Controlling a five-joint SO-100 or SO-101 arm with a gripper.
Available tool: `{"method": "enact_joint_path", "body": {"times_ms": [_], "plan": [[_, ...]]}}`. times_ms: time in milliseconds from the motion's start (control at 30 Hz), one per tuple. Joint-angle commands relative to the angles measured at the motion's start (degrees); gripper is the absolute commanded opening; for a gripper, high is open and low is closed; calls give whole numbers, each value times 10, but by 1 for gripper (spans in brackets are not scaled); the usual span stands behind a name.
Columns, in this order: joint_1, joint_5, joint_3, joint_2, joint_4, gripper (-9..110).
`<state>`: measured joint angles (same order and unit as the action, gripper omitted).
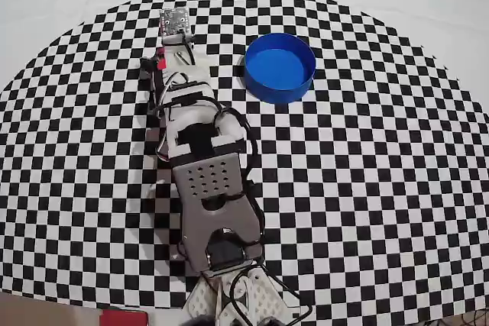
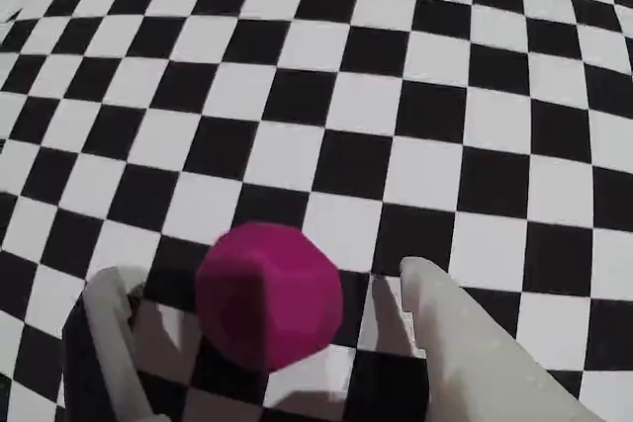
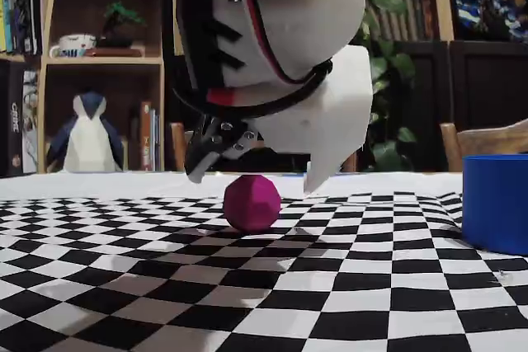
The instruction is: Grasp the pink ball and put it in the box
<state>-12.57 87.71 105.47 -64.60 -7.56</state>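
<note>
Tool (image 3: 252,180) spread wide above pink ball (image 3: 252,202), which sits on desk (image 3: 371,269) between fingers, box (image 3: 496,202) well apart. Risk: uneven closing nudges ball, rolls away.

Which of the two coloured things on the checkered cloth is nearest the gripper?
The small magenta-pink ball: it sits between the open gripper fingers, while the round bright-blue container stands apart to the side.
</note>
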Motion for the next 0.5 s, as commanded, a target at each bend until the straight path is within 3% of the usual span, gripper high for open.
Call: {"method": "enact_joint_path", "body": {"times_ms": [0, 467], "plan": [[-5, 5, -21, 2, -8, 33], [-9, 5, -41, 23, -8, 33]]}}
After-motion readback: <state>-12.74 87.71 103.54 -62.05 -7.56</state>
